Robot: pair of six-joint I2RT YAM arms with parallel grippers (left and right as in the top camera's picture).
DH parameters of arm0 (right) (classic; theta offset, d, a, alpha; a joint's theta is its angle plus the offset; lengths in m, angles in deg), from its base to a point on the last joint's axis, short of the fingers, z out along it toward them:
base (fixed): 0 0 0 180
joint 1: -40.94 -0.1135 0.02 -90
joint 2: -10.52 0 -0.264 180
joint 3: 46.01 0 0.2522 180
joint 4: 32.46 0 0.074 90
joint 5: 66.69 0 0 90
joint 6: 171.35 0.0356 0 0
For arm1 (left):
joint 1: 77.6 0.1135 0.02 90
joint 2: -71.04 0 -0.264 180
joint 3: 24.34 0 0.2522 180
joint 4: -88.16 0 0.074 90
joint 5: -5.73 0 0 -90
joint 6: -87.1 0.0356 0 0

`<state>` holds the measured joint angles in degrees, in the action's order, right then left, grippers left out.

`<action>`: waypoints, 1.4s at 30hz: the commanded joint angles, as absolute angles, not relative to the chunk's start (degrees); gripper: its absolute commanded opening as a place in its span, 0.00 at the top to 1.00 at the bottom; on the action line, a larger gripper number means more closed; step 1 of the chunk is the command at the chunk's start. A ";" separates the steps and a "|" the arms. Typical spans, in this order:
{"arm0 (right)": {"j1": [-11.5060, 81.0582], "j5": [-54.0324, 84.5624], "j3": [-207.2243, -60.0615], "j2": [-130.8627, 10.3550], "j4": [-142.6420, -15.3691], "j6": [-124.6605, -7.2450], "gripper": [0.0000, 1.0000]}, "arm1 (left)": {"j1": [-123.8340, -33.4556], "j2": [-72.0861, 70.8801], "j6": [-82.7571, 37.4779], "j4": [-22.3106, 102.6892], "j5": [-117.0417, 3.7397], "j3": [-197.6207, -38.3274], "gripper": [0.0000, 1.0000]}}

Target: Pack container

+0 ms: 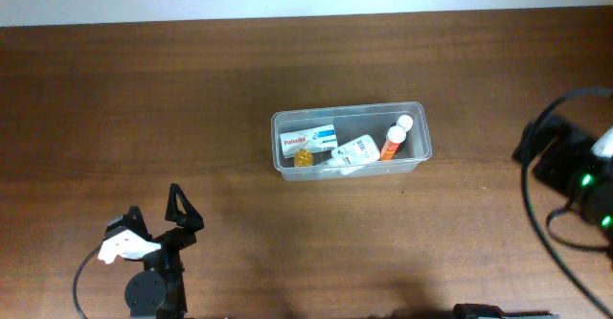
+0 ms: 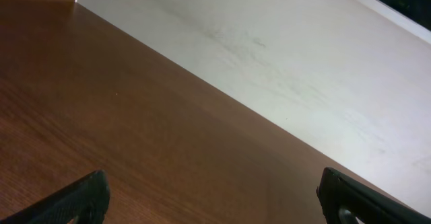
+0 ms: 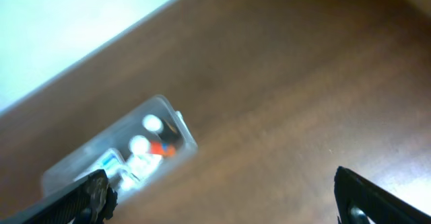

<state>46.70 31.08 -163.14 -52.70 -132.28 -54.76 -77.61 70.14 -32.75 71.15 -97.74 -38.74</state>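
Left hand, near the worktop edge: jaws spread wide, holding nothing. Centre: container, a clear thin-walled plastic tub with rounded corners, on smooth wood grain, holding a printed card box, a white bottle and an orange bottle. Right hand: wide open, empty, well apart from it. Likely hazard: a hand nudging the rim would skid or tip the light tub.

The wooden tabletop is dark brown with streaky grain. The rectangular plastic container is clear and translucent. Inside show a white box lettered red, an orange white-capped bottle and a white bottle.
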 commanded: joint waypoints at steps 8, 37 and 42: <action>42.46 32.52 -133.37 -32.66 -108.98 -54.70 0.02 | -77.26 70.75 -32.66 70.87 -97.11 -38.66 0.01; 38.70 23.21 -74.25 3.51 -60.26 -61.38 0.02 | -77.26 70.75 -32.66 70.84 -97.11 -38.66 0.01; 38.70 18.75 -74.18 4.76 -59.67 -72.79 0.02 | -77.26 70.75 -32.66 70.87 -97.11 -38.66 0.01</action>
<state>39.27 22.62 -74.75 3.69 -60.26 -63.24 -77.61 70.20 -32.75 71.13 -97.72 -38.74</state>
